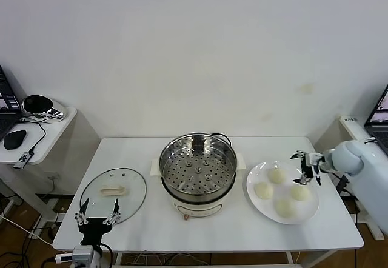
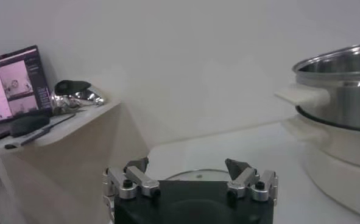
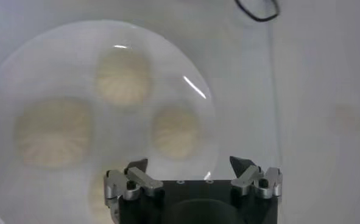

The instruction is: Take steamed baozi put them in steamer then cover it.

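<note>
- Baozi (image 1: 278, 174), 4 on a white plate (image 1: 253, 194) right of the steamer (image 1: 197, 172): likely soft and light; take each by its sides, gently.
- Left of the steamer: glass cover (image 1: 113, 191) flat on the worktop (image 1: 239, 231), left pincer (image 1: 97, 221) beside it, jaws apart.
- Right pincer (image 1: 307, 168) over the plate's far edge, jaws apart, empty.
</note>
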`<state>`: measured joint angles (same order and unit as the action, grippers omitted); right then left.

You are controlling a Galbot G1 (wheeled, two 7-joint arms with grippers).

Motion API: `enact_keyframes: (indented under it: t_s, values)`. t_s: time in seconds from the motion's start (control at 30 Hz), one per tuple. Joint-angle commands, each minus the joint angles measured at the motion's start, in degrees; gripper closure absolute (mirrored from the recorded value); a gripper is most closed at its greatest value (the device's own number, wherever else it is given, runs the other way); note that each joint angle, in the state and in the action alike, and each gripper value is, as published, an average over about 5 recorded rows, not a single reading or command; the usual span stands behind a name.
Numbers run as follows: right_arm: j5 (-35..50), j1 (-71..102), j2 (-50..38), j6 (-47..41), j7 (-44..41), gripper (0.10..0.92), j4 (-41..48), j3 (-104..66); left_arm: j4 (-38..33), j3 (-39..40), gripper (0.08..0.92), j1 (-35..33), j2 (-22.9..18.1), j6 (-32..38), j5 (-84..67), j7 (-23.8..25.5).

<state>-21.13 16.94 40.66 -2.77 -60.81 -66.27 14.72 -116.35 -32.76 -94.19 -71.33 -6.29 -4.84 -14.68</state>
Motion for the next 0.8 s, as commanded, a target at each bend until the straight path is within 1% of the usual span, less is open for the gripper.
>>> enact_keyframes:
  t_s: [0.03, 0.13, 0.33, 0.67, 0.8]
  values:
    - [-2.5, -9.8, 6.3, 0.8, -4.8, 0.203, 11.7, 11.1, 0.3, -0.7, 0.177, 0.3, 0.1, -0.2, 0.1, 0.1]
    - [-4.3, -9.9, 8.4, 0.8, -4.0, 0.203, 14.4, 11.0, 0.4, -1.1, 0.177, 0.3, 0.2, -0.2, 0.0, 0.2]
    - [-5.0, -9.6, 11.5, 0.8, -2.6, 0.203, 17.0, 10.8, 0.6, -1.7, 0.177, 0.3, 0.5, -0.1, 0.0, 0.2]
    - [-5.9, -9.1, 14.1, 0.8, -1.5, 0.205, 18.5, 10.7, 0.5, -2.0, 0.177, 0.2, 0.7, 0.1, 0.0, 0.3]
    - [-6.2, -8.8, 14.2, 0.8, -1.1, 0.230, 18.5, 10.4, 0.5, -2.2, 0.177, 0.1, 0.7, 0.2, -0.1, 0.3]
